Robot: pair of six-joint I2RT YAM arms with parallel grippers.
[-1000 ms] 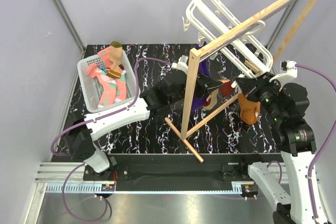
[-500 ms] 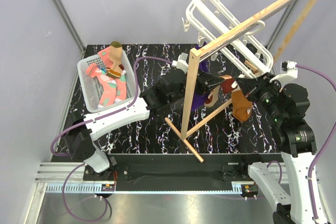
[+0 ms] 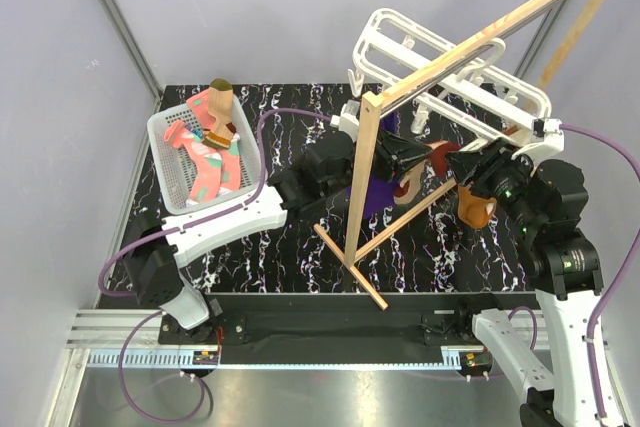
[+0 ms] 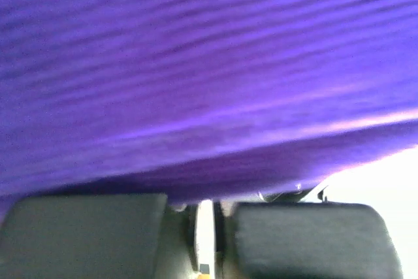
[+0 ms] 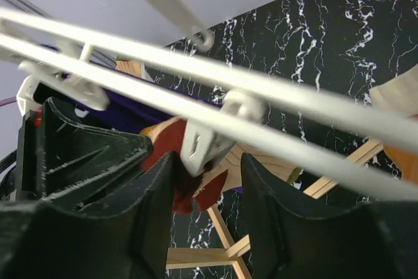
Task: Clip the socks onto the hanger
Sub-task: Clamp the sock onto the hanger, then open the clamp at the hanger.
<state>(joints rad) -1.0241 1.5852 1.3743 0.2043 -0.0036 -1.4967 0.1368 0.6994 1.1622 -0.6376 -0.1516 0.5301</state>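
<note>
The socks, pink-teal and tan, lie in a white basket at the back left. The white hanger hangs tilted from the wooden rail; its double bars cross the right wrist view. My right gripper is open, with its fingers on either side of a white clip at a dark red and tan sock; the sock also shows in the top view. My left gripper is nearly shut, with only a thin bright gap between the fingers. A purple cloth fills that view.
The wooden rail stand rises mid-table, and its foot bars lie on the black marbled top. The left arm reaches under the rail. The purple cloth hangs behind the post. Both grippers are close together under the hanger.
The hanger has swung and its right end has moved to the back right. The orange-brown cloth has shifted and now hangs shorter by the right gripper. The socks have not moved.
</note>
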